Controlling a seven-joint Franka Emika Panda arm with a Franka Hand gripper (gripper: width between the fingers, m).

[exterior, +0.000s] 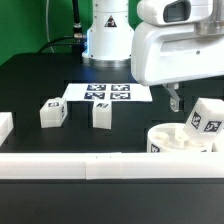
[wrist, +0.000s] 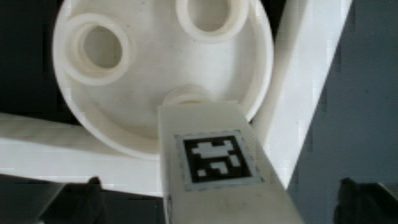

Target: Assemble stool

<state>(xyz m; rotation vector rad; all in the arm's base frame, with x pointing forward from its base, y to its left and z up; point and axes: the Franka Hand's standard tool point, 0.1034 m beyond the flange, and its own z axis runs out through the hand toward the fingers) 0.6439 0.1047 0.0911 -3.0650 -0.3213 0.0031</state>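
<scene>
Here, tool (wrist: 217,200) spread wide around tilted leg (wrist: 214,160), leg touching round seat (wrist: 160,100), two sockets (wrist: 98,50) visible

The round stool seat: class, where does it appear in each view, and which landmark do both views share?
Exterior view: the seat sits at the exterior view's lower right, beside the white rail.
Wrist view: the seat fills much of the picture, with two sockets showing.
Shared landmark: the tagged leg at the seat's edge.
</scene>
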